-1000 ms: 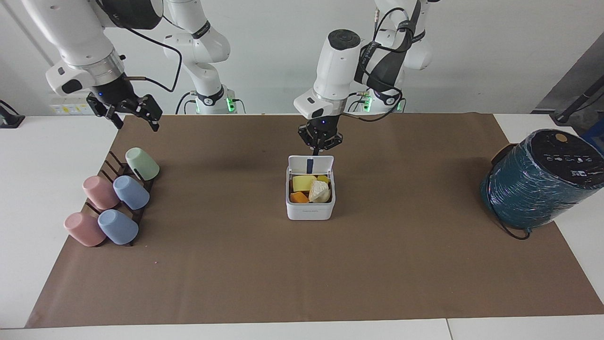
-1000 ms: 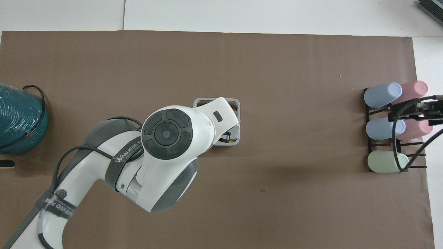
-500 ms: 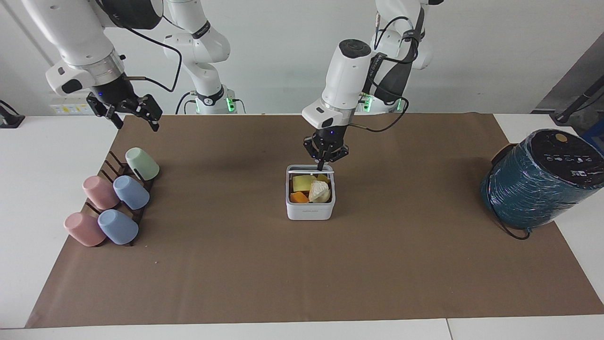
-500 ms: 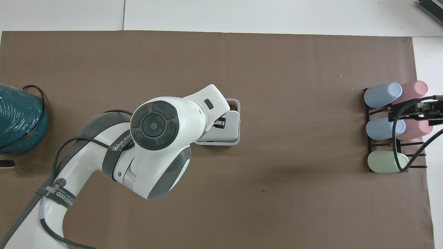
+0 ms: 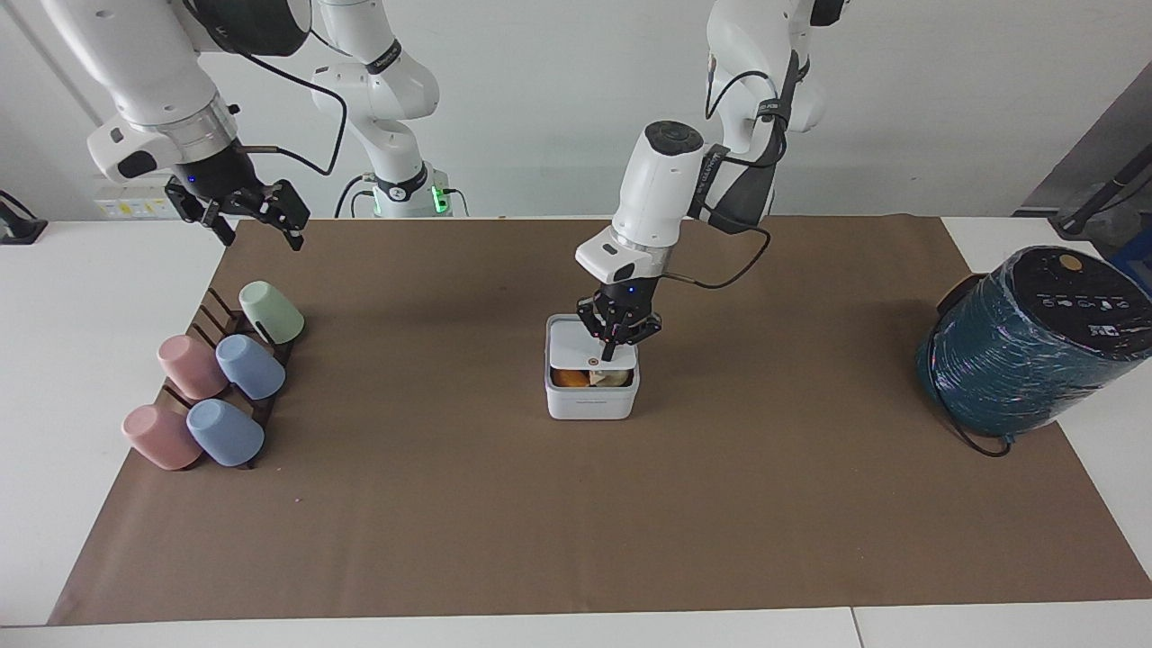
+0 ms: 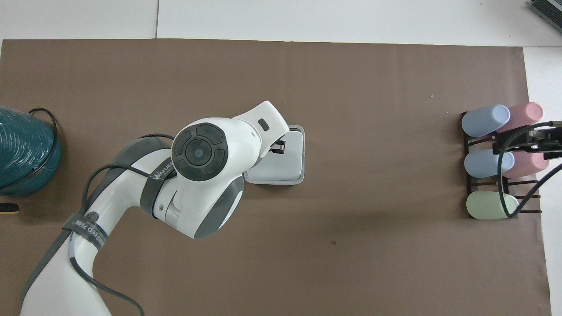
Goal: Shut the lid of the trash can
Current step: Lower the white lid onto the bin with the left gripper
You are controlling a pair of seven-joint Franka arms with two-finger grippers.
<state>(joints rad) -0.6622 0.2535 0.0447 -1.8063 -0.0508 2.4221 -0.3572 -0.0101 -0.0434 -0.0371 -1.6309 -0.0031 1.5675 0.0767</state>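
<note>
**Lid lowered most of the way onto the trash can**

Nearest our bases we see a pale wall [image 5: 540,108], then white table [image 5: 81,297] under a brown paper mat [image 5: 450,504]. Our right gripper [image 5: 256,211] waits in the air, jaws apart, over the mat's edge by the rack of pastel cups [image 5: 216,378]. At mid-mat stands the trash can [image 5: 592,403]; its lid [image 5: 580,346] tilts low, a slit showing orange and yellow pieces inside. Our left gripper [image 5: 616,346] presses the lid, fingers together. The teal wrapped cylinder [image 5: 1026,346] sits at the left arm's end.
</note>
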